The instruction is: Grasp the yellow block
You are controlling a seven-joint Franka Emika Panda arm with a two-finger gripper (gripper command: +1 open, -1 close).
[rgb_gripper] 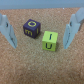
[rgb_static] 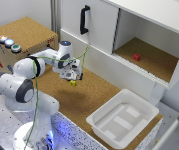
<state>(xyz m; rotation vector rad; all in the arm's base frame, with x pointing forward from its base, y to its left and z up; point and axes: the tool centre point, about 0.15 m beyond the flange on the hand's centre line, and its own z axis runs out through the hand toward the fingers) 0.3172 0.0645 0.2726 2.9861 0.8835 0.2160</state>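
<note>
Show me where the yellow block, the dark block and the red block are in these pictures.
yellow block point(rgb_gripper: 49, 40), wrist view, on its top face.
dark block point(rgb_gripper: 31, 28), wrist view, on its top face with the ring mark.
red block point(rgb_static: 136, 57), exterior view, on its visible side, inside the open cabinet.

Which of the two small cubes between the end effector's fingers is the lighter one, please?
The yellow block: bright yellow-green with a dark "U" on its front face. The dark cube beside it is deep purple-brown with yellow letters.
</note>
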